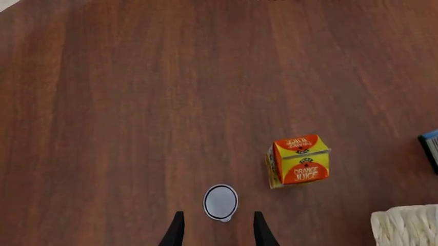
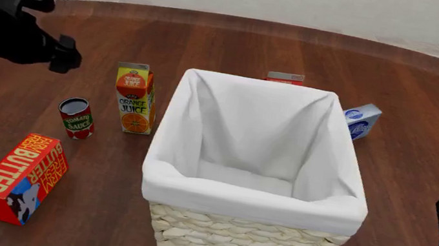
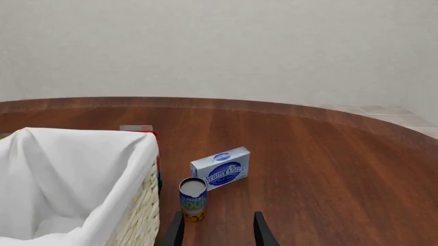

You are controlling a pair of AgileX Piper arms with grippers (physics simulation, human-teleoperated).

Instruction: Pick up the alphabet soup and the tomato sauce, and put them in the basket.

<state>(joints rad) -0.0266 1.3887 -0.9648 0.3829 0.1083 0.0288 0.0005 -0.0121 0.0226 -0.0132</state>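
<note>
The tomato sauce [image 2: 77,117] is a small red can with a green band, standing left of the orange juice carton. From the left wrist view I look straight down on the tomato sauce's [image 1: 220,201] round top. My left gripper [image 1: 219,233] hangs above it, open and holding nothing. The alphabet soup [image 3: 193,199], a blue and orange can, stands beside the basket's [image 3: 140,205] wicker wall. My right gripper [image 3: 217,233] is open, still well short of it. The front view hides the soup behind the basket [image 2: 252,196].
An orange juice carton [image 2: 134,98] stands between the tomato sauce and the basket. A red butter box [image 2: 23,176] lies at the front left. A cream cheese box [image 3: 220,168] sits just beyond the soup, and a red box [image 2: 285,77] behind the basket.
</note>
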